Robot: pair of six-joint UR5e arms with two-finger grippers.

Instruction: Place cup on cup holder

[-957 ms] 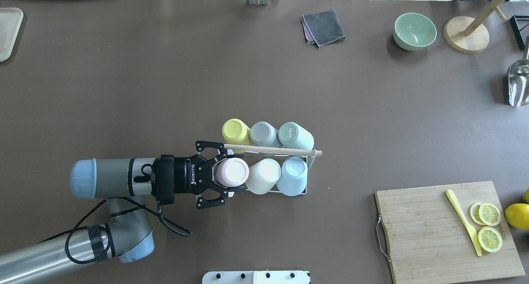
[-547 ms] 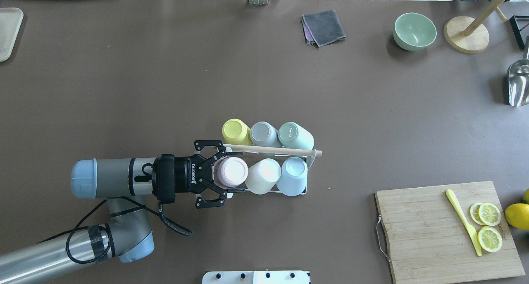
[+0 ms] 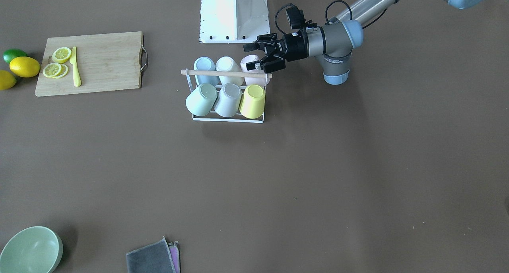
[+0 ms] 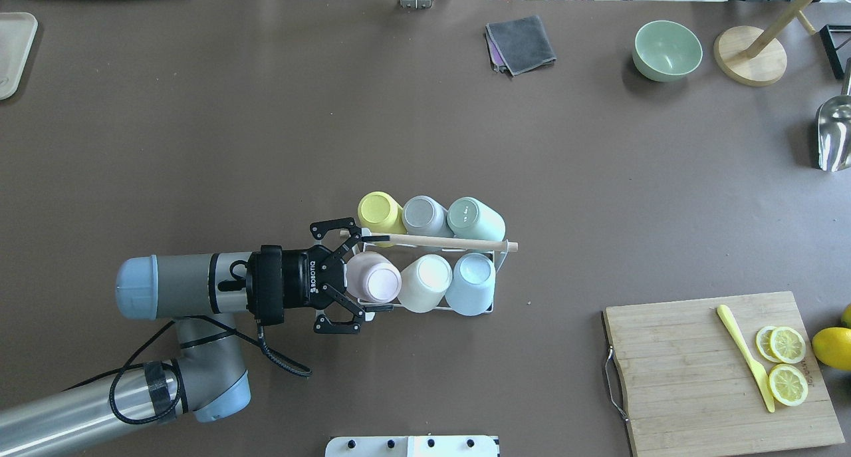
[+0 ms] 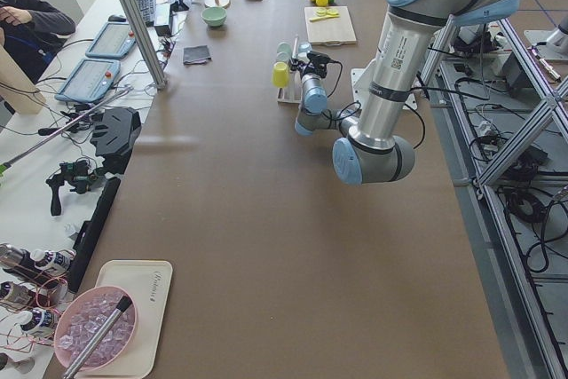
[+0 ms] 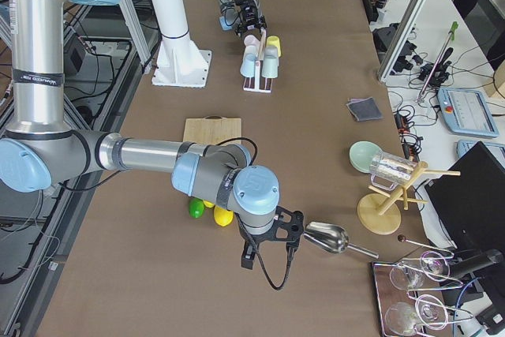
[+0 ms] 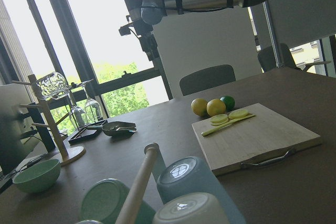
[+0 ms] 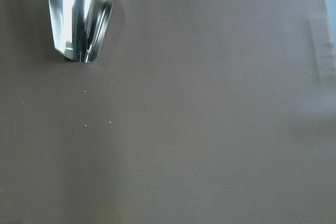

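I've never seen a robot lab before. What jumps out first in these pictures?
The white wire cup holder in the middle of the table, loaded with six pastel cups, bottoms up, in two rows of three. The left arm's pincer is open on either side of the pink cup at the rack's end. At the robot's right sits a wooden cutting board with lemon slices and a yellow knife.

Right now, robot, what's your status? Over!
Left gripper open, beside pink cup. Pink cup on holder, six cups racked. Right gripper by scoop, open. Nothing blocking.
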